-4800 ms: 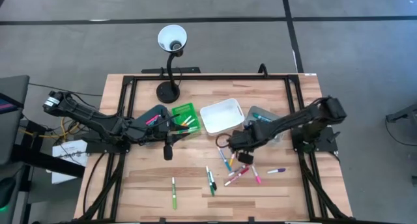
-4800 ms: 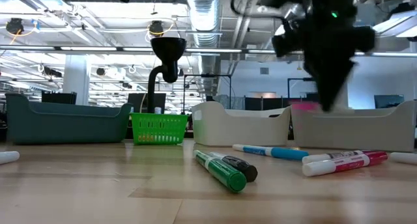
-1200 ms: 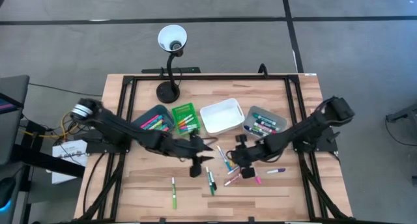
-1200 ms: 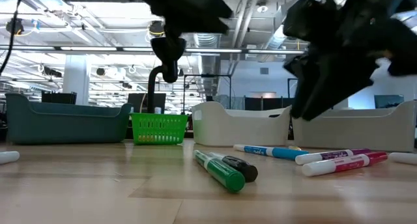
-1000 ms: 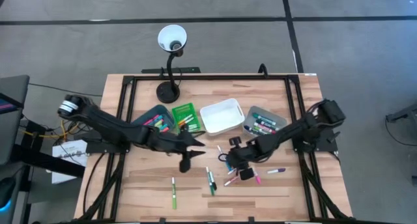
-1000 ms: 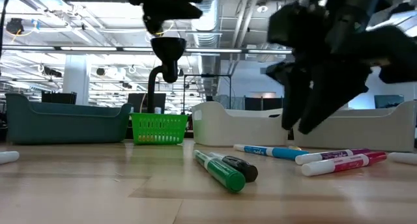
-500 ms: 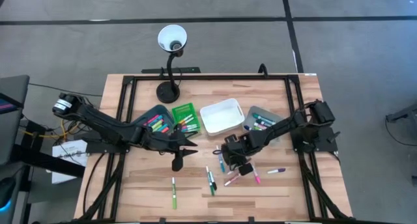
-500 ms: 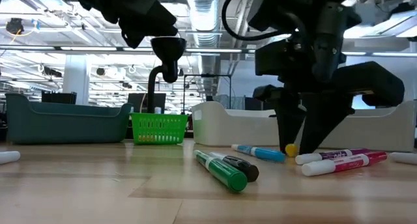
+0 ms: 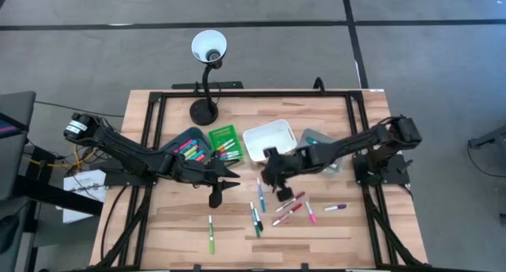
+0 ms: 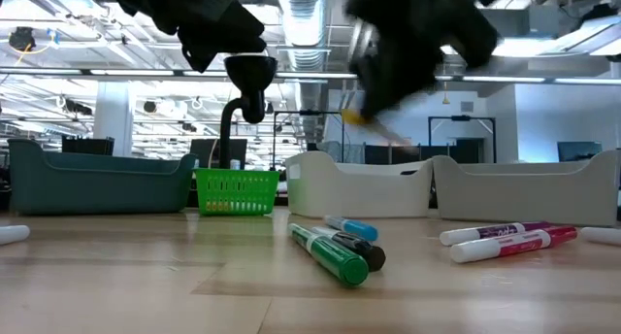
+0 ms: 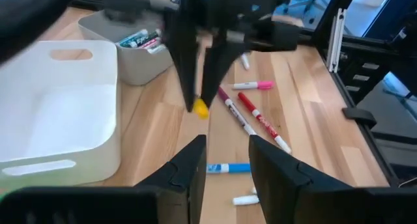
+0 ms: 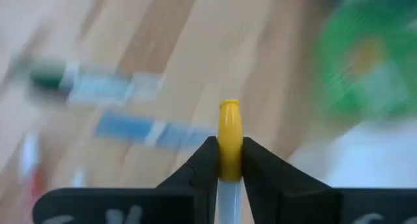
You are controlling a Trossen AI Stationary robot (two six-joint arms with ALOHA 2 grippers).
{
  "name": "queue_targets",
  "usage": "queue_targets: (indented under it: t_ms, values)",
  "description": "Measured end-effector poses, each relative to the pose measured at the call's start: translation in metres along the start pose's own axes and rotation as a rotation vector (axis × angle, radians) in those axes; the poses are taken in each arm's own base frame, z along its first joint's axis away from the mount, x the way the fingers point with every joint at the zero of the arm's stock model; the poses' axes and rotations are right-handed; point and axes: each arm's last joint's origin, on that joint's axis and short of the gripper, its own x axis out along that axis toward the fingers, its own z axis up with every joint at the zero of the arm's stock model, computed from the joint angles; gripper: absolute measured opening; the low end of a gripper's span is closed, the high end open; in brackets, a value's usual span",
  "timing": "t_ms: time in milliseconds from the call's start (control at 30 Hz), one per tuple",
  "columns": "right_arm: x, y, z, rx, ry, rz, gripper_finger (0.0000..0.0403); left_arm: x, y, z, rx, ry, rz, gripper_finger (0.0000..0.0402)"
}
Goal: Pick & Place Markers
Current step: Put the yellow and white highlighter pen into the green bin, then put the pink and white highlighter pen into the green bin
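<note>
Right gripper (image 12: 223, 160) is clamped on a yellow-capped marker (image 12: 229, 133), lifted above the table (image 9: 182, 232) by the white bin (image 9: 269, 139). Left gripper (image 11: 225, 152) hovers nearby, fingers apart, empty. Marker labels too small to read.

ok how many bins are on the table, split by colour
dark teal bin: 1
green basket: 1
white bin: 1
grey bin: 1
total: 4
</note>
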Motion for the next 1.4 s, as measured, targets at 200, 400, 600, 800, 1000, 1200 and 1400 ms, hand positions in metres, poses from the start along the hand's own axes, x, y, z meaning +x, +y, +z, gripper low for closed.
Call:
queue_targets:
  t_ms: [200, 400, 600, 800, 1000, 1200, 1400]
  values:
    - [-0.016, -0.045, 0.038, 0.187, -0.446, -0.408, 0.0029, -0.002, -0.006, 0.010, -0.029, -0.099, -0.048, 0.0112]
    - [0.022, -0.085, 0.036, 0.328, -0.714, -0.412, 0.0028, -0.009, -0.022, 0.018, 0.028, -0.210, -0.121, 0.0112]
    - [0.077, -0.102, 0.019, 0.447, -0.599, -0.381, 0.0045, -0.015, -0.026, 0.019, 0.038, -0.221, -0.143, 0.0112]
    - [0.104, -0.111, 0.021, 0.372, -0.380, -0.360, 0.0036, -0.016, -0.026, 0.020, 0.037, -0.225, -0.144, 0.0112]
    - [0.122, -0.119, 0.032, 0.302, -0.273, -0.349, 0.0073, -0.016, -0.026, 0.020, 0.034, -0.225, -0.144, 0.0112]
    - [0.130, -0.125, 0.033, 0.289, -0.155, -0.327, 0.0109, -0.016, -0.026, 0.020, 0.033, -0.225, -0.145, 0.0112]
    - [0.104, -0.122, 0.046, 0.279, -0.060, -0.290, 0.0140, -0.016, -0.026, 0.020, 0.033, -0.225, -0.145, 0.0112]
